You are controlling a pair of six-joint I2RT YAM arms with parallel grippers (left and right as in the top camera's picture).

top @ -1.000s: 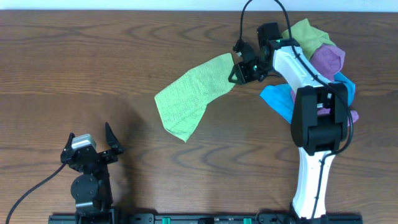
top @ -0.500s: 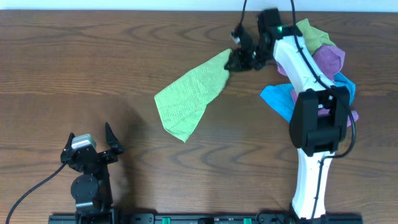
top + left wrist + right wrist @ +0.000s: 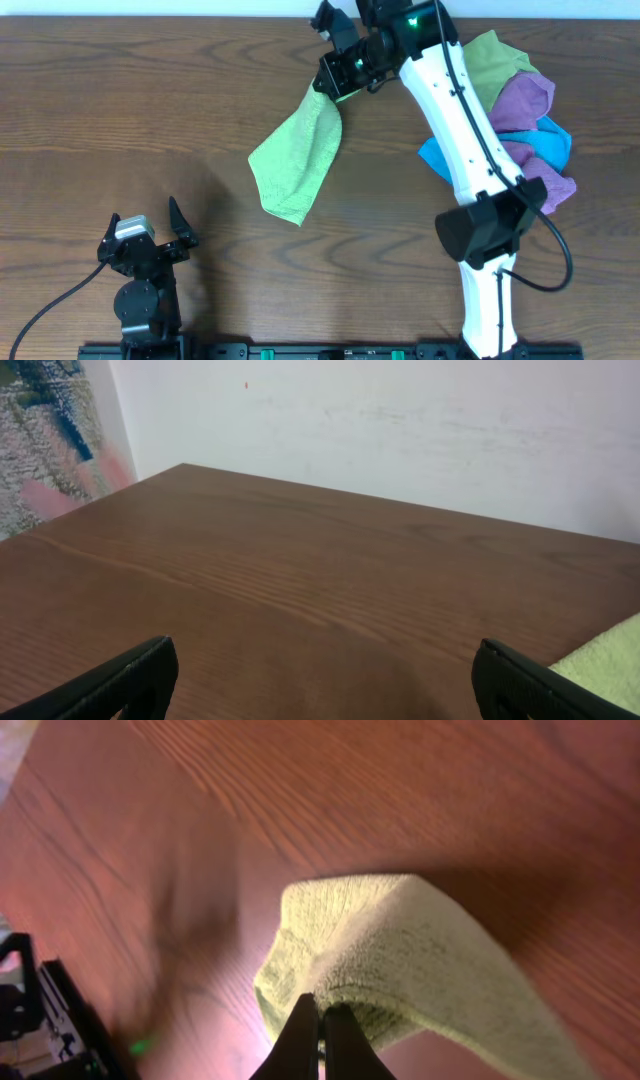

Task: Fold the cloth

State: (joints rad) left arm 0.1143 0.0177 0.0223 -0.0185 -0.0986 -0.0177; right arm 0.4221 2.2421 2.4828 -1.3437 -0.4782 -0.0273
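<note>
Jaws of the right gripper [image 3: 333,78] clamp a corner of the bright lime-green ribbed microfibre cloth [image 3: 295,160], its length running diagonally down toward the left gripper [image 3: 145,218]. That one gapes wide and empty.

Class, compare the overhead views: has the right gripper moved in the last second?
Yes. The right gripper, shut on the lime-green cloth at its corner, has moved left and toward the table's far edge, away from the pile of cloths.
</note>
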